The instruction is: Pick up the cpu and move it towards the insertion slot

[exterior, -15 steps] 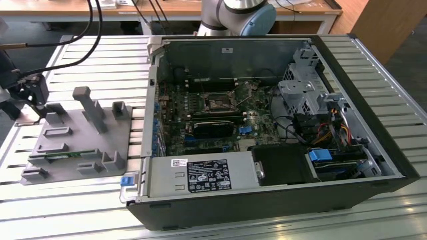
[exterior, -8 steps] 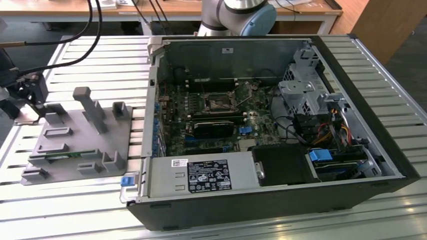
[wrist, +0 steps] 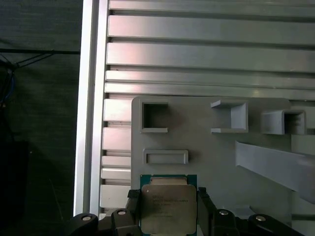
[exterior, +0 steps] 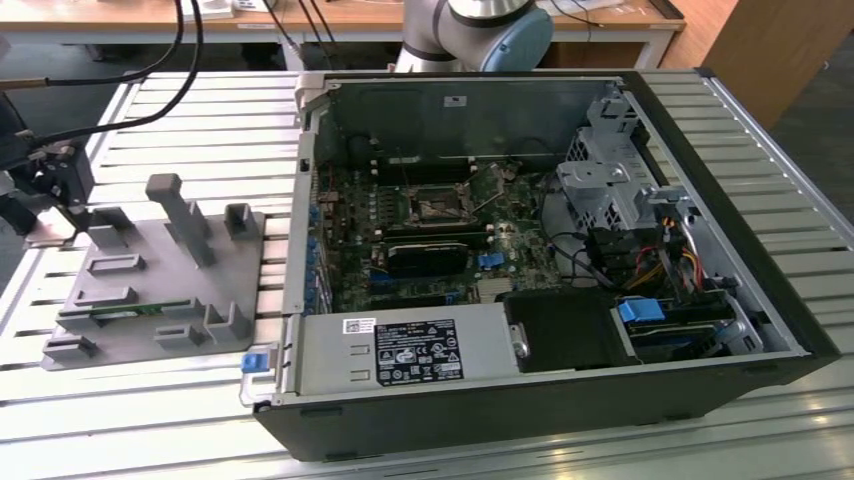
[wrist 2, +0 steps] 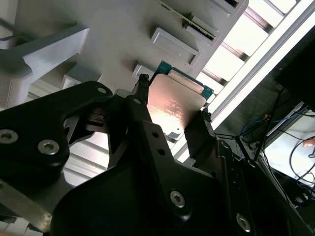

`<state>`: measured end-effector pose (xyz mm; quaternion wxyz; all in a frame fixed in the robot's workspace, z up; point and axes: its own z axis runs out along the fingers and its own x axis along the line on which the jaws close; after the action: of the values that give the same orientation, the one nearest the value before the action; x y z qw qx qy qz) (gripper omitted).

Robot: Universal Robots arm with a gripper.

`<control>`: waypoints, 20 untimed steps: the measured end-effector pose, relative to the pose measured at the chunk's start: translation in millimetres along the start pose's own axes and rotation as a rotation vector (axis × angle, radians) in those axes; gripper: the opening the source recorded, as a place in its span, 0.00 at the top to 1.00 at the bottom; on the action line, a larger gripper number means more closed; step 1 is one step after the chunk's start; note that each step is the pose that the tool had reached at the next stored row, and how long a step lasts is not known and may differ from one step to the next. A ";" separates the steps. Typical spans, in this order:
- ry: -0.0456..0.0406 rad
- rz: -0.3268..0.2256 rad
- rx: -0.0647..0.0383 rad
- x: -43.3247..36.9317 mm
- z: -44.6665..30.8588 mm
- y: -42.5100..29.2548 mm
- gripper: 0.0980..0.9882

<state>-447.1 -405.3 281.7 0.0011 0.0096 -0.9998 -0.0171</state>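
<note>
I'm seeing the black two-fingered gripper (wrist 2: 173,98) pinching the small flat square cpu with its shiny silver metal top and thin green rim (wrist: 168,205), its fingers (wrist: 134,209) pressing on two opposite edges. It's hanging over the grey plastic fixture plate with raised pockets (wrist: 206,147), at the exterior view's left; whether it's touching the plate I can't tell. The square black insertion slot with its silvery bracket (exterior: 438,208) is lying well apart, on the green motherboard (exterior: 400,270) inside the open black computer case (exterior: 534,400) on the slatted aluminium table (exterior: 200,110).
</note>
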 end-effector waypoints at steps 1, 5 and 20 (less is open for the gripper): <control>0.0000 0.000 0.000 0.0 -0.3 0.0 0.50; 0.0002 0.000 0.000 0.0 -1.7 0.0 0.50; 0.0002 0.000 0.000 0.0 -5.2 0.2 0.50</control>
<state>-447.1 -405.3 286.9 0.0012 0.0096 -0.9998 -0.0170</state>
